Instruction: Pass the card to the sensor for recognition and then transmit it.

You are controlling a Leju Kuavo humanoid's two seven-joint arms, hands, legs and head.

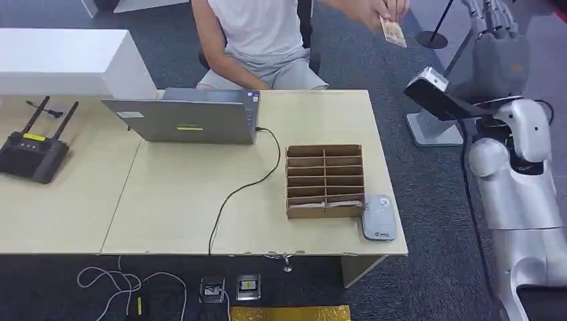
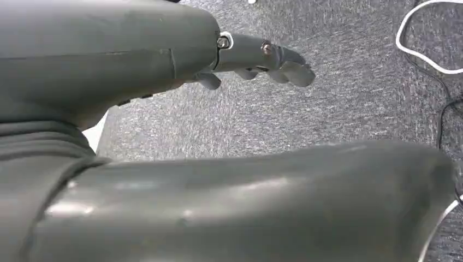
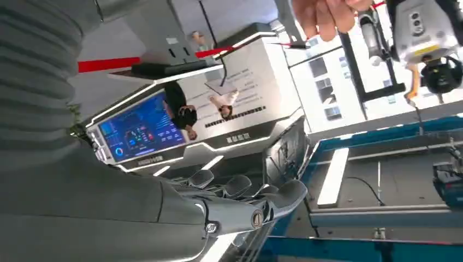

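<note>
A person seated behind the table holds a tan card point(image 1: 393, 31) up in one hand point(image 1: 378, 9), out past the table's far right corner. My right hand point(image 1: 496, 40) is raised just right of the card with its fingers straight and apart, holding nothing and not touching the card. In the right wrist view its fingers point(image 3: 245, 197) are empty and the person's hand point(image 3: 326, 13) hovers beyond them. The grey card sensor point(image 1: 378, 217) lies flat on the table's near right corner. My left hand point(image 2: 261, 59) hangs over the carpet, fingers loosely extended and empty.
A cardboard slotted organizer point(image 1: 325, 180) stands just left of the sensor. A grey laptop point(image 1: 186, 119) with a black cable sits mid-table, and a black router point(image 1: 30, 150) lies at the far left. A white stand base point(image 1: 431, 130) rests on the floor right of the table point(image 1: 187, 214).
</note>
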